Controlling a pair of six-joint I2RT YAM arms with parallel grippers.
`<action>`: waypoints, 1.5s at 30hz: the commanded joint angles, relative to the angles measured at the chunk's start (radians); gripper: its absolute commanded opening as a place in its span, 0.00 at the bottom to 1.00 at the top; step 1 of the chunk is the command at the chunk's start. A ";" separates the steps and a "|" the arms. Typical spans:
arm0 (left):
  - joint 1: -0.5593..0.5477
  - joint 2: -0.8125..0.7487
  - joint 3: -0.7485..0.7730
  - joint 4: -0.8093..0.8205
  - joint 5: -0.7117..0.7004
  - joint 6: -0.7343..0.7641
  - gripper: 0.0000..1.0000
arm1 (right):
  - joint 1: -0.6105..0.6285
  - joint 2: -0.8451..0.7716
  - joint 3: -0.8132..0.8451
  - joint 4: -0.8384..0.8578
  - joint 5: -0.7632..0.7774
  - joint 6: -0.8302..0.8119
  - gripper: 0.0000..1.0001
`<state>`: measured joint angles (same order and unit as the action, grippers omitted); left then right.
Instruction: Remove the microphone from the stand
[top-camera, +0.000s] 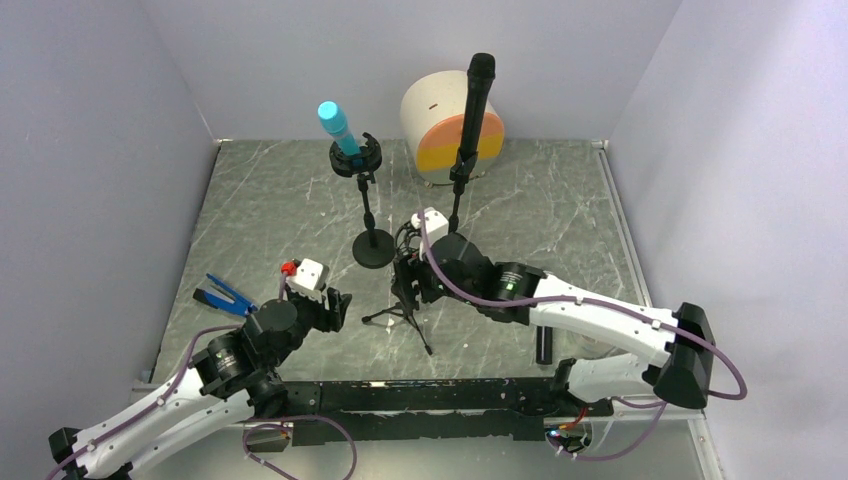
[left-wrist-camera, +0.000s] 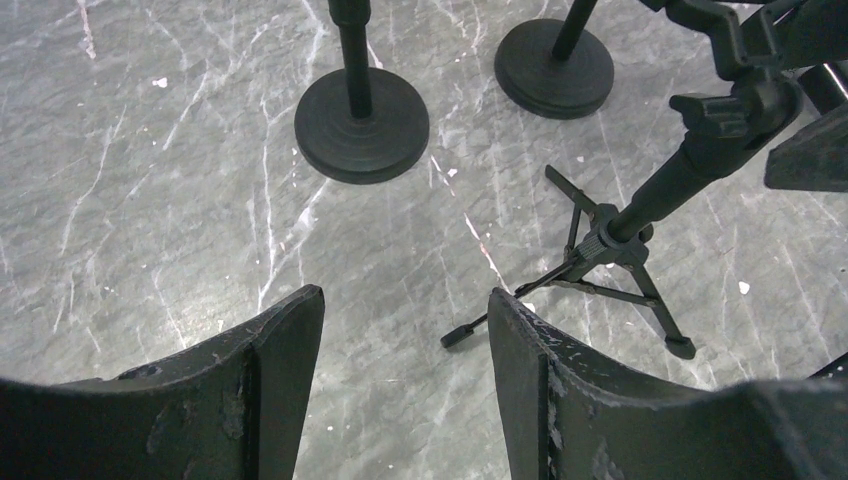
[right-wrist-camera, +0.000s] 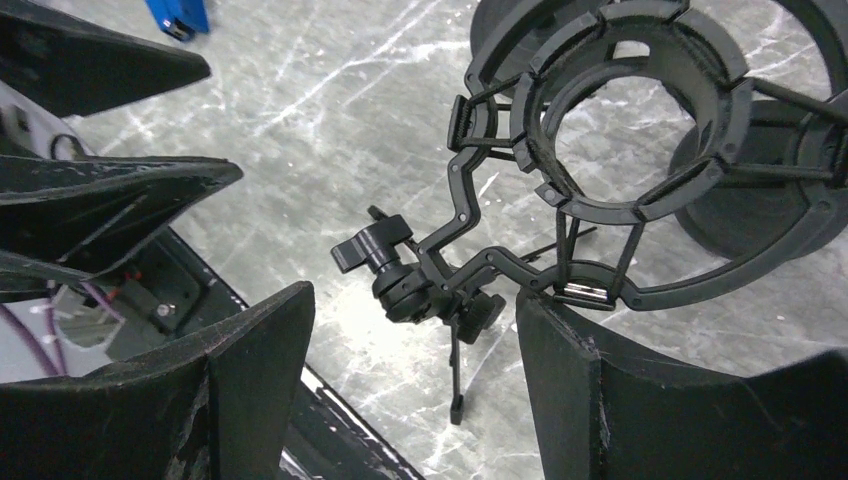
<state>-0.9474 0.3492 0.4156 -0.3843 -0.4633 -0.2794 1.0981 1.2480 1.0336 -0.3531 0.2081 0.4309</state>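
Gripping nothing with either jaws, both released; moving with right jaws at the tripod's bare mount (right-wrist-camera: 630, 140), just short of the black mic (top-camera: 478, 90) standing near upright in its stand (top-camera: 457, 200) beyond, closer to right arm than left

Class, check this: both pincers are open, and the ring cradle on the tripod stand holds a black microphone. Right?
No. The ring cradle on the tripod stand is empty, as the right wrist view shows; the black microphone stands elsewhere. The left pincer and right pincer are open.
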 joint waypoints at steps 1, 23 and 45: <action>0.002 -0.008 0.038 -0.011 -0.026 -0.020 0.66 | 0.010 0.050 0.081 -0.048 0.063 -0.058 0.77; 0.002 -0.015 0.052 -0.057 -0.033 -0.040 0.66 | 0.014 0.202 0.135 -0.050 0.010 -0.246 0.46; 0.002 0.038 0.042 -0.007 -0.010 -0.046 0.66 | -0.035 -0.134 -0.116 -0.064 0.134 -0.298 0.21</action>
<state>-0.9474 0.3687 0.4286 -0.4347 -0.4759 -0.3126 1.1023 1.2114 0.9325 -0.4179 0.2642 0.1596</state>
